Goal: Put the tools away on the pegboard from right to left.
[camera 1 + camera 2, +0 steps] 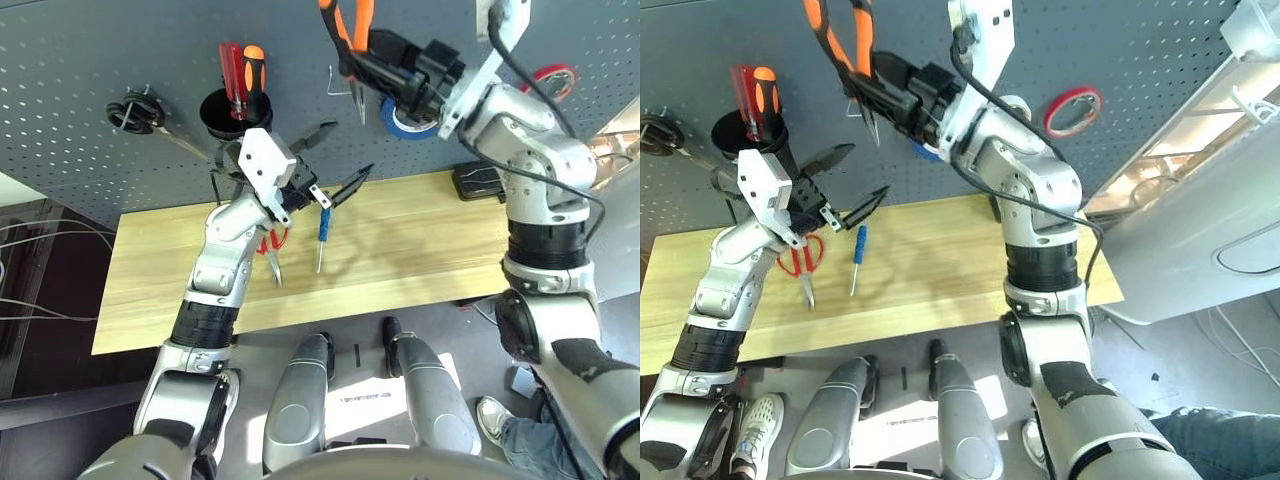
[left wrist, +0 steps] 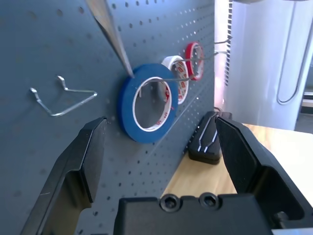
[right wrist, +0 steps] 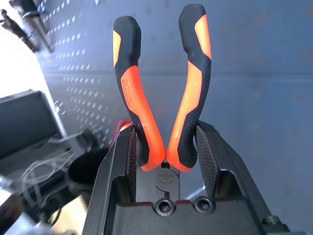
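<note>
The wooden counter [image 1: 400, 240] stands against the pegboard [image 1: 80, 90]. On the counter lie the red-handled scissors [image 1: 272, 248] and the blue-handled screwdriver [image 1: 322, 232]. My left gripper [image 1: 330, 165] hovers above them, spread wide, holding nothing. Further back, my right gripper [image 3: 166, 161] pinches the pliers [image 3: 164, 93] near the hinge. The blue tape roll [image 2: 146, 103] already hangs, so I judge the pliers step is in hand; next I must lower them on the empty hook [image 2: 63, 95].

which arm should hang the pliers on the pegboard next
Right. Its pincer already grips the pliers up against the pegboard, near the wire hook. The left pincer is open and holds nothing.
</note>
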